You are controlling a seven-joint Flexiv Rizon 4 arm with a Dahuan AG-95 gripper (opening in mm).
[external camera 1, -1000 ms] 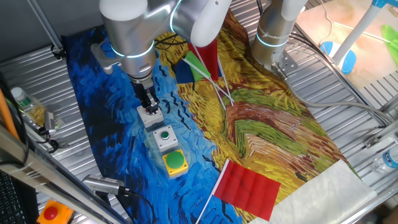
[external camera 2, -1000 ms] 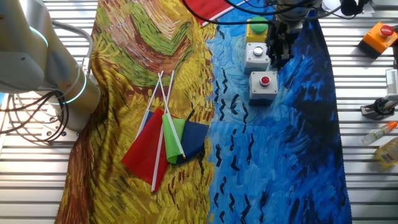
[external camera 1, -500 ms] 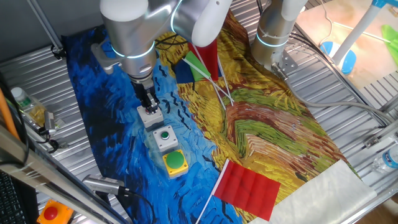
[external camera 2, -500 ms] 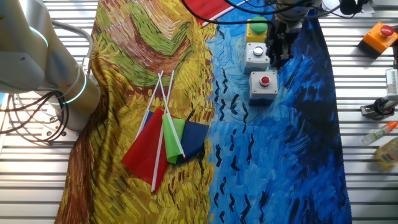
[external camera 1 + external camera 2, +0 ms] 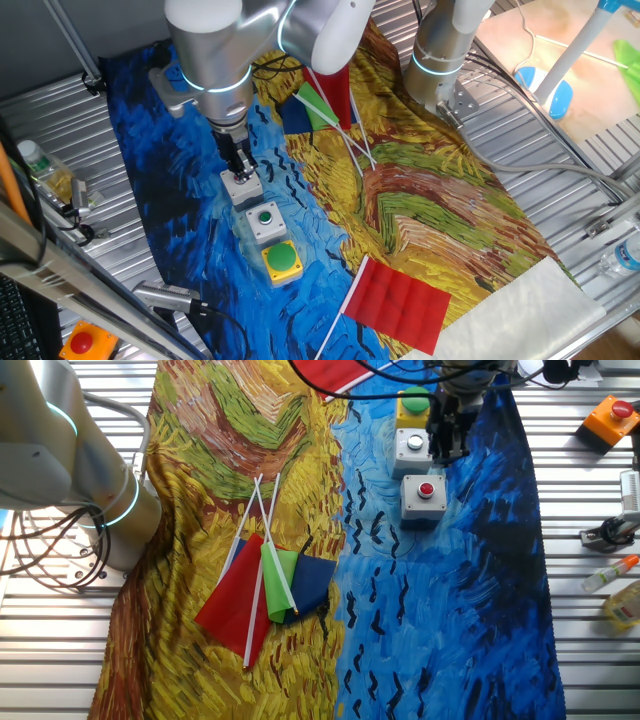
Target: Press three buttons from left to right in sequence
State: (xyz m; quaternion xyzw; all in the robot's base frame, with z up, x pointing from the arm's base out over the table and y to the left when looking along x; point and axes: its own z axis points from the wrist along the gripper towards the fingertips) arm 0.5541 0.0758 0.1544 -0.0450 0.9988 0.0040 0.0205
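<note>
Three button boxes stand in a row on the painted cloth. The grey box with the red button [image 5: 243, 188] [image 5: 425, 498] is at one end, the grey box with the green button [image 5: 265, 221] [image 5: 409, 450] is in the middle, and the yellow box with the green dome [image 5: 282, 261] [image 5: 413, 405] is at the other end. My gripper [image 5: 241, 170] [image 5: 441, 452] points down over the middle box. It hides the red button in one fixed view. In the other fixed view the red button shows uncovered. No view shows a gap or a touch between the fingertips.
An orange box with a red button [image 5: 80, 343] [image 5: 612, 418] sits off the cloth. A bundle of small flags [image 5: 322, 105] [image 5: 268, 585] and a red flag [image 5: 400, 300] lie on the cloth. A second arm's base [image 5: 440, 60] [image 5: 75, 465] stands at the cloth's edge. Bottles [image 5: 622, 600] lie beside it.
The arm has shifted very slightly. The gripper stays over the middle box, perhaps a touch higher. Nothing else has moved.
</note>
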